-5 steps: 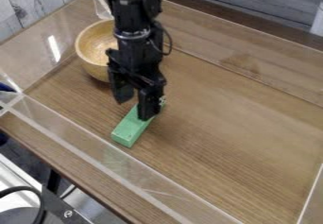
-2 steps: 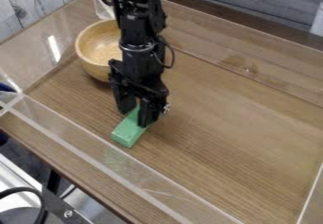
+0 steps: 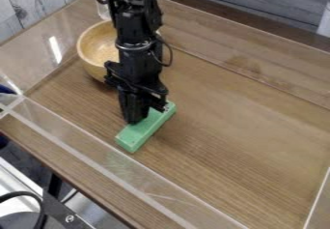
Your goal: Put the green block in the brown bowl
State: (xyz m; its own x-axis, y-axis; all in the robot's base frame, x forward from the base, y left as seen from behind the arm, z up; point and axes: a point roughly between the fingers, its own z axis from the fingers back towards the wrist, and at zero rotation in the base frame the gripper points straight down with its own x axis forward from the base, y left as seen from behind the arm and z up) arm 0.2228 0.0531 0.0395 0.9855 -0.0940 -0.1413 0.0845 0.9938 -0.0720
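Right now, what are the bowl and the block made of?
The bowl looks like wood: it is light brown, with a paler, grainy inside and a smooth, thick rim. The block is bright green with flat, dull faces and no shine. It could be painted wood or plastic; the picture does not settle which.
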